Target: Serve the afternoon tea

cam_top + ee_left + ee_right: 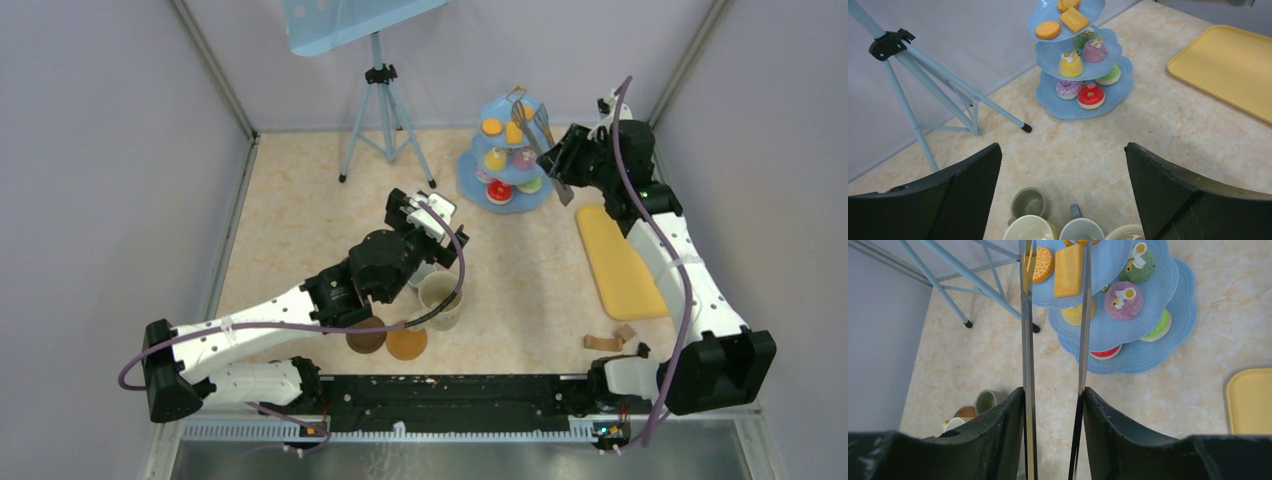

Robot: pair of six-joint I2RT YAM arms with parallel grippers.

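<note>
Right hand (1053, 392): clenched on the metal tongs (1027, 340). Their two arms run out between its fingers and stand apart at the far end.
Tongs' reach: the tips lie over the top tier of the light-blue cake stand (1148, 355). A rectangular biscuit (1068, 270) and a round biscuit (1044, 264) sit between the arms. I cannot tell whether a tip touches either.
Left hand (1062, 149): released, jaws wide, grasping nothing, hovering over the mugs.
Mugs: clustered at the middle front of the bench (300, 200), the large cream mug (440, 295) plainest. Two brown coasters (406, 343) lie just beside it, toward the arm bases, with no mug on them.
Cake stand's place: far side of the bench, right of centre, with toy cakes on every tier. The yellow tray (620, 265) lies near it on the right.
Step in hand: by my judgement, lifting a biscuit off the top tier with the tongs; the mugs are not yet served.
Next move: likely a gentle squeeze on one biscuit only, then a straight lift clear of the tier. A flat biscuit may slip.
Top view alone: shows both arms at once, and the coasters.
Right wrist alone: shows the biscuits framed between the tong arms.
Left wrist alone: shows the lower tiers side-on, with a red doughnut (1091, 95) and a yellow cake (1070, 65), and four mug rims under the hand, a small grey mug (1029, 202) among them.
</note>
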